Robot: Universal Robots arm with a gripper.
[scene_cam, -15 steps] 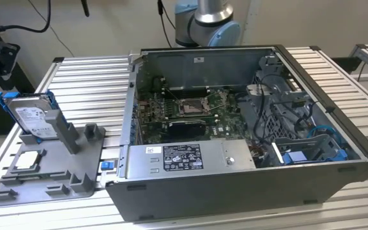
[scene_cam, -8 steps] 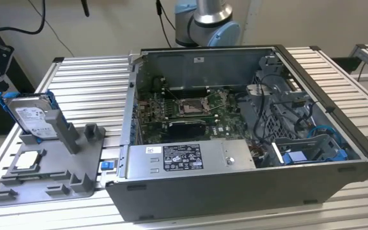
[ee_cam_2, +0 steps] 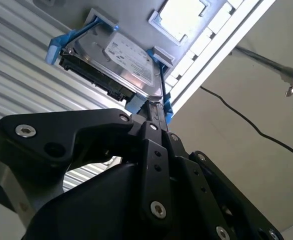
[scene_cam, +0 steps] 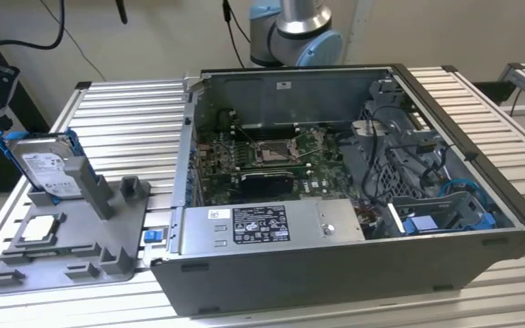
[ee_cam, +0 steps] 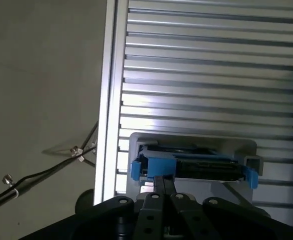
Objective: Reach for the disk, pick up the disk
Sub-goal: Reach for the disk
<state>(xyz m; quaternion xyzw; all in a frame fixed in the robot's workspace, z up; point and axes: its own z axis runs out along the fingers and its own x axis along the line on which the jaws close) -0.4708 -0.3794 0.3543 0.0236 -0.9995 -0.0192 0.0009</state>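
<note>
The fingers of my gripper (ee_cam: 161, 181) are pinched together on nothing, close to the disk (scene_cam: 46, 164) standing on edge in the grey holder (scene_cam: 85, 236) at the exterior view's left; I think it is heavy and easy to break, best held by its blue frame (ee_cam_2: 61, 42), and I cannot read its white label (ee_cam_2: 129, 55)

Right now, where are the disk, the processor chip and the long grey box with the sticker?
disk (scene_cam: 44, 164): exterior view, on its white label.
processor chip (scene_cam: 42, 229): exterior view, middle of its silver top.
long grey box (scene_cam: 259, 224): exterior view, on its black-and-white sticker.
</note>
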